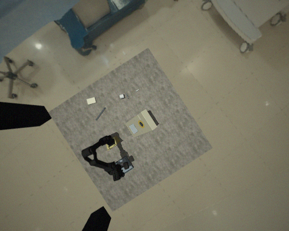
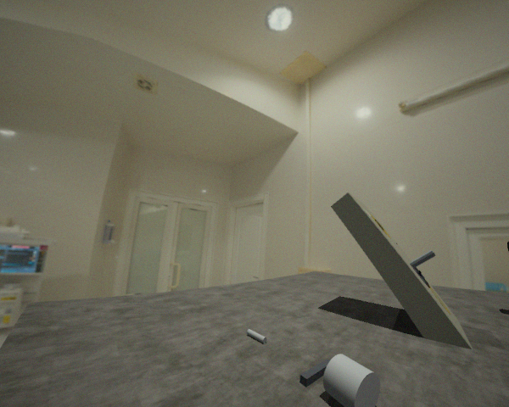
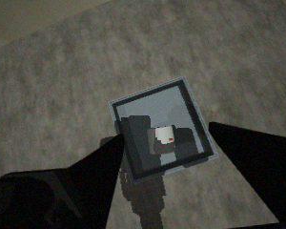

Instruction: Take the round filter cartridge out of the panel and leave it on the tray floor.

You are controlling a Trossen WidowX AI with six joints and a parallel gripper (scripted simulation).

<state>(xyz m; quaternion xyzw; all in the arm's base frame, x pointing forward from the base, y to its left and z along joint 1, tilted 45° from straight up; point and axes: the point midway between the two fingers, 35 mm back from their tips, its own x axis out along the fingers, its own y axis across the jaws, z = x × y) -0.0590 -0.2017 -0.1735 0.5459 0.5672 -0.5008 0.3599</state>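
The service panel (image 1: pixel 142 131) (image 2: pixel 384 263) stands tilted. Its round opening, ringed in yellow (image 1: pixel 138 122), looks dark and empty. The cartridge (image 3: pixel 163 134), whitish with a small red mark, shows within the walls of the tray (image 3: pixel 147 91) (image 1: pixel 129 170), partly in shadow. Whether it lies fully still on the tray floor cannot be told. My gripper (image 3: pixel 165 132) is wide open above the tray, its fingertips on either side of the cartridge in the wrist view, with nothing between them. In the top view the arm partly covers the tray.
A yellow bracket-like piece (image 1: pixel 111 146) lies beside the arm. A dark bar (image 1: pixel 100 113), a cream block (image 1: pixel 91 100), a white cylinder (image 1: pixel 121 96) (image 2: pixel 349 378) and a small white rod (image 1: pixel 137 90) (image 2: pixel 256 336) lie farther off on the grey surface.
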